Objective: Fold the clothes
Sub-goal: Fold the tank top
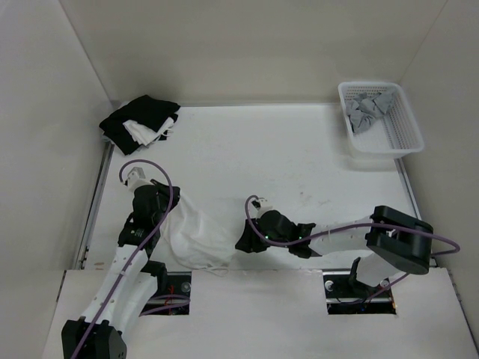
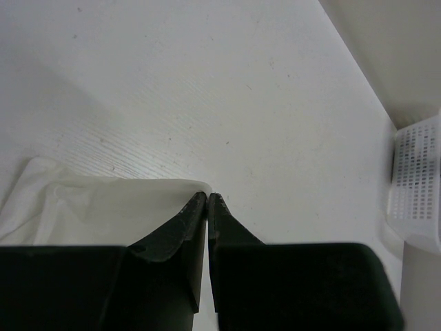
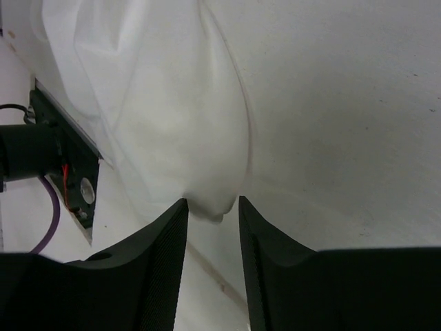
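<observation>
**A:** Top external view, nearest things first: where does the white camisole (image 1: 196,235) lie?

**B:** It lies close to the front edge of the tabletop (image 1: 299,164), at about 7 o'clock, bunched between the two arms. One end sits at the left hand (image 2: 207,196), on the camisole's 10 o'clock side. The other end reaches the right hand (image 3: 212,207), on its 4 o'clock side.

**A:** How does the left hand stand?

**B:** It is clenched. In the left wrist view its fingers meet at the tips. An edge of the thin white fabric runs right up to that point, so the hand grasps the camisole there.

**A:** And the right hand?

**B:** It is released. In the right wrist view its two fingers stand apart. A rounded corner of the camisole lies in the gap between their tips, with the rest of the cloth spreading away toward 12 o'clock.

**A:** What is farther back?

**B:** A black-and-white heap of garments (image 1: 142,123) sits in the far corner at 10 o'clock. At 2 o'clock a white basket (image 1: 410,120) stands against the far wall, with grey cloth pieces (image 1: 367,111) inside it. Both are well apart from the camisole.
</observation>
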Available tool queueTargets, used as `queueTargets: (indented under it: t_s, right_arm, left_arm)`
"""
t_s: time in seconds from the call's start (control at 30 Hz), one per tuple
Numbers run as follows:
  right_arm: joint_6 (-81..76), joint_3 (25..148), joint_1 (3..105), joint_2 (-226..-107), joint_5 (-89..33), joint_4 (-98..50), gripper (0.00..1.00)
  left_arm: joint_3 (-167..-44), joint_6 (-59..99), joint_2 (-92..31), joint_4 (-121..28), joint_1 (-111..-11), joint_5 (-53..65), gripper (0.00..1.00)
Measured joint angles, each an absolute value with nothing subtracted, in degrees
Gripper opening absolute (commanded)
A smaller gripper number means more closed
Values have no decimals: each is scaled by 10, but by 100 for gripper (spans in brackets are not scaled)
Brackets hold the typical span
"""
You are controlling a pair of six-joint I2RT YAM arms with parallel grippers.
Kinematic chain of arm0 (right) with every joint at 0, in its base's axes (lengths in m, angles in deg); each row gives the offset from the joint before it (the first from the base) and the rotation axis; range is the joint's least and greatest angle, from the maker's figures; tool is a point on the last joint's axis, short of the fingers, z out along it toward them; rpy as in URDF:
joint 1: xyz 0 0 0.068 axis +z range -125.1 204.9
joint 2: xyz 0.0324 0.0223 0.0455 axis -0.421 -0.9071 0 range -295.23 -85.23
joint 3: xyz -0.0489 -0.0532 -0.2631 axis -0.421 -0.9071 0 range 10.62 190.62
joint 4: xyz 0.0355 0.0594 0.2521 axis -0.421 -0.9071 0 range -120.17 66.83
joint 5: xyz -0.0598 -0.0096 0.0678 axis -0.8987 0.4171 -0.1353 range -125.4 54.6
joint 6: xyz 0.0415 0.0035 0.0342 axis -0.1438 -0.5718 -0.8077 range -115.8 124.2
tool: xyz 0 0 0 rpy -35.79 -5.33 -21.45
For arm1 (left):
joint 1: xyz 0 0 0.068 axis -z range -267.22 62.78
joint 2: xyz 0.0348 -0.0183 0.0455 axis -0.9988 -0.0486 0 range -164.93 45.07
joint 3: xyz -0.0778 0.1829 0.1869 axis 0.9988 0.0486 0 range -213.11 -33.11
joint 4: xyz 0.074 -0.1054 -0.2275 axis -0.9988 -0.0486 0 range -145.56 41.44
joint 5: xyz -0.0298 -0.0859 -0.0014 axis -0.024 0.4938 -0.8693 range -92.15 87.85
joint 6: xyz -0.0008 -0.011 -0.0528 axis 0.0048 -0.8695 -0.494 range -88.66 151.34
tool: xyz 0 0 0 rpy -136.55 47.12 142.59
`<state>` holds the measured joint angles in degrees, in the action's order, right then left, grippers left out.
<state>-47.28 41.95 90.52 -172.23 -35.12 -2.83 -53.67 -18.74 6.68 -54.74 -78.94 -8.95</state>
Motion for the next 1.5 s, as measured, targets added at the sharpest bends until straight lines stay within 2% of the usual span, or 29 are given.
queueTargets:
  t_s: [0.03,0.17,0.3,0.43,0.57,0.77,0.97,1.13,1.3,1.43,1.5]
  right_arm:
    - [-474,420,905,-1723,-351,-25,32]
    - [-477,420,902,-1723,-353,-15,12]
    - [-476,420,896,-1721,-355,-14,6]
    - [-464,419,870,-1669,-367,-39,5]
    - [-420,433,826,-1539,-397,-107,6]
    - [-338,508,764,-1363,-439,-222,6]
    - [-294,553,745,-1248,-473,-319,6]
    - [-306,553,806,-1143,-509,-431,6]
    - [-370,548,929,-1052,-559,-527,7]
    - [-413,536,1016,-1067,-609,-566,7]
    - [-422,527,1016,-1110,-617,-570,7]
  left_arm:
    - [-537,-187,67,-547,-789,-89,3]
    - [-537,-186,67,-547,-789,-87,3]
    - [-537,-186,67,-547,-789,-85,3]
    - [-538,-187,68,-545,-788,-85,3]
    - [-557,-193,76,-544,-774,-86,3]
    - [-645,-205,116,-535,-746,-86,3]
    - [-699,-217,180,-518,-706,-92,3]
    - [-700,-221,257,-562,-670,-97,3]
    - [-700,-224,347,-663,-656,-102,3]
    - [-698,-227,384,-740,-660,-103,3]
    - [-683,-231,387,-758,-662,-103,3]
